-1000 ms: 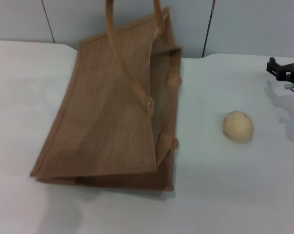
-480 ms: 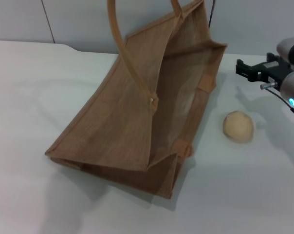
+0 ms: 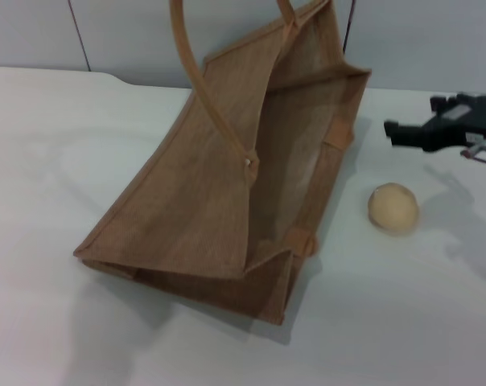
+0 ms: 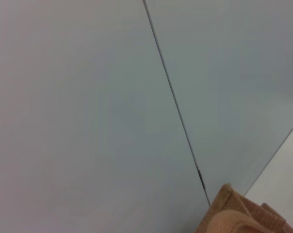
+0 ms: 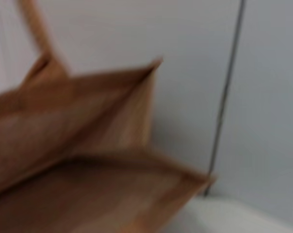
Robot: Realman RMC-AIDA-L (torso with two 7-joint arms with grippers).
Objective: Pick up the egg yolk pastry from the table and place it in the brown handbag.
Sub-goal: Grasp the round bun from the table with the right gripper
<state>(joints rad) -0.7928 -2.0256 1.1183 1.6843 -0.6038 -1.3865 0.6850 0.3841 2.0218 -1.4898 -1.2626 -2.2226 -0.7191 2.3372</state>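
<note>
The egg yolk pastry (image 3: pixel 393 207), a small pale beige ball, lies on the white table (image 3: pixel 50 161) just right of the brown handbag (image 3: pixel 211 193). The handbag stands tilted with its mouth open toward the right, and its handles (image 3: pixel 196 72) rise out of the top of the head view. My right gripper (image 3: pixel 409 121) hovers open above and slightly right of the pastry, apart from it. The right wrist view shows the bag's open mouth (image 5: pixel 88 184) up close. The left wrist view shows only a corner of the bag's trim (image 4: pixel 238 213) against the wall. My left gripper is not in view.
A grey panelled wall (image 3: pixel 420 40) runs along the table's far edge behind the bag. Bare white tabletop lies in front of the pastry (image 3: pixel 404 322) and to the left of the bag.
The bag's mouth has opened wider. My right gripper has come in from the right edge toward the pastry. The pastry has not moved.
</note>
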